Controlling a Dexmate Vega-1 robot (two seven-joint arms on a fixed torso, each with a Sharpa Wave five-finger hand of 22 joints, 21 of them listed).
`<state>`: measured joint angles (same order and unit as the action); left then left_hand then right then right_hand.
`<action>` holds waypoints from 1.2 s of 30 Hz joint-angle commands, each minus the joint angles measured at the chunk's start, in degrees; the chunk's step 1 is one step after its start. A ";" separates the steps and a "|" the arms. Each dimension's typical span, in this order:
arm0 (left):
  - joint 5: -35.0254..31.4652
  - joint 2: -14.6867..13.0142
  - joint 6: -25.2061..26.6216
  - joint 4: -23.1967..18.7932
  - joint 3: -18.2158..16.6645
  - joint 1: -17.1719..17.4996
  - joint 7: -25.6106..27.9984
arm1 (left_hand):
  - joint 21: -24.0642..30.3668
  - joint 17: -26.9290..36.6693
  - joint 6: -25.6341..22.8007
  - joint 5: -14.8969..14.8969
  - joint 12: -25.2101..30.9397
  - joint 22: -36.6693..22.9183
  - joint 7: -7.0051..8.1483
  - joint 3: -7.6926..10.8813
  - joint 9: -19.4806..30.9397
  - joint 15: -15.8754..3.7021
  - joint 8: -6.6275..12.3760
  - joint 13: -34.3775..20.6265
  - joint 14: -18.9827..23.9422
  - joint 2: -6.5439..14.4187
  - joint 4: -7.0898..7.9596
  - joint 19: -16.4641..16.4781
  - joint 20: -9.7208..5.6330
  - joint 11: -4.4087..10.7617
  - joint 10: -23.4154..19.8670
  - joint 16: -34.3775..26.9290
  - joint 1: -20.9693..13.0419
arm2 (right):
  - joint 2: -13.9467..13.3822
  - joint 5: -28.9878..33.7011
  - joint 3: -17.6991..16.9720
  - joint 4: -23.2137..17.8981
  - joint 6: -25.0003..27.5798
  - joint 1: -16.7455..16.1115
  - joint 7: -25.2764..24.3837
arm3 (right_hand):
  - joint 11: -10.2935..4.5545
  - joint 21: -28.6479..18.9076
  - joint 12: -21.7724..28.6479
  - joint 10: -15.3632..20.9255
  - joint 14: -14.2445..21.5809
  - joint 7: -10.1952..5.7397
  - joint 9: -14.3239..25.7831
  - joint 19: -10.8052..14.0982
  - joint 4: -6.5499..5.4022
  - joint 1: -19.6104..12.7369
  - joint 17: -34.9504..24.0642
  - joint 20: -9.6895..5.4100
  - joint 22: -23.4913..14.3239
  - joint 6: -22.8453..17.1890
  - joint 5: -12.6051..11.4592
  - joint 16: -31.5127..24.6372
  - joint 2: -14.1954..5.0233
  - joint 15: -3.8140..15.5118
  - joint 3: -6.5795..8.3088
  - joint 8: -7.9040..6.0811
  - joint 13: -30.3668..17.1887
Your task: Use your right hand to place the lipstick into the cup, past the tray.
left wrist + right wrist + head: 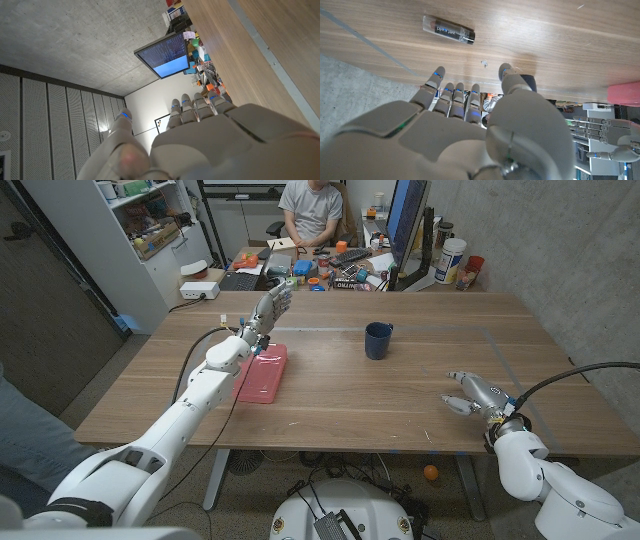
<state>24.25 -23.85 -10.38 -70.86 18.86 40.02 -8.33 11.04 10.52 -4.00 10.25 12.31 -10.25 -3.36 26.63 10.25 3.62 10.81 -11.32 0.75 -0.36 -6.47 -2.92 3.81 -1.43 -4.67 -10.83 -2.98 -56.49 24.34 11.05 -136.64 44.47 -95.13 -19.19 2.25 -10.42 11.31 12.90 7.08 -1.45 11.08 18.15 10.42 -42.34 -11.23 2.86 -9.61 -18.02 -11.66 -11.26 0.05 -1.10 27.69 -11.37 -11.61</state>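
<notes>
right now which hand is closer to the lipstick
Right. The right hand hovers just short of the lipstick, fingers spread; the left hand is raised above the pink tray.

The left hand (200, 145) has its pale grey palm toward the lens, its fingers (192, 107) held straight and close together, the thumb (122, 132) off to one side — nothing in its grasp. Beyond it runs the wooden table (260, 45) with a grey strip of tape (270, 60) across it. A lit monitor (165, 55) stands against the concrete wall (70, 35) — bright clutter (205, 65) beside it.
</notes>
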 commanded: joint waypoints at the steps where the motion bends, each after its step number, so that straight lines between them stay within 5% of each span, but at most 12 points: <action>1: 0.03 -0.78 0.46 -0.93 -0.08 1.07 1.09 | 0.19 0.19 -0.57 0.07 0.21 -0.15 0.00 0.04 0.13 -0.13 0.19 -0.21 -0.13 0.22 -0.42 0.05 0.57 0.05 0.08 -0.16 -0.48 | -0.75 1.39 4.32 2.01 2.37 3.48 1.02 | -0.30 -0.29 0.41 0.54 0.60 -0.36 0.13 0.37 -0.01 -0.84 -0.19 -0.02 -0.06 -0.48 -0.32 -0.44 0.22 0.30 0.57 -0.26 -0.07; 24: 0.07 -0.95 0.79 -0.81 0.29 1.36 1.11 | 0.22 0.20 -0.69 0.06 0.20 -0.16 -0.01 0.02 0.13 -0.10 0.20 -0.22 -0.08 0.27 -0.49 -0.07 0.66 0.15 0.08 -0.20 -0.50 | -0.32 0.74 6.24 8.02 1.48 6.11 -0.23 | -1.97 -1.02 1.27 3.21 3.67 -1.47 0.26 2.74 -0.62 -3.49 -0.47 -0.56 -0.09 -3.62 -0.67 -1.66 0.20 1.60 1.24 -1.25 -0.14; 36: 0.05 -1.22 1.63 -1.59 0.25 1.68 1.61 | 0.24 0.21 -0.81 0.06 0.21 -0.16 -0.02 -0.01 0.14 -0.06 0.23 -0.22 -0.06 0.29 -0.50 -0.10 0.67 0.09 0.04 -0.21 -0.48 | 0.86 0.43 5.75 12.20 -1.94 5.85 -4.28 | -3.16 -1.97 2.00 6.40 8.06 -1.95 0.33 6.70 -0.75 -5.51 -0.90 -0.24 -0.18 -6.65 -0.85 -3.30 -0.15 2.86 1.68 -1.89 -0.21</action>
<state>24.28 -24.87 -9.35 -71.93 19.06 41.49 -7.04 11.04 10.52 -4.00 10.25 12.31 -10.25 -3.36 26.37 10.24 3.60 10.81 -11.31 0.77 -0.36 -6.71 -3.12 4.01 -1.43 -4.67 -10.83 -2.98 -56.61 25.05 16.84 -128.05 45.46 -89.41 -20.24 -0.83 -11.75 12.86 18.09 13.56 -3.20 11.18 23.40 9.57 -46.50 -11.88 2.34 -9.62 -23.69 -12.11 -13.93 -0.02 1.47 28.89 -12.94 -11.59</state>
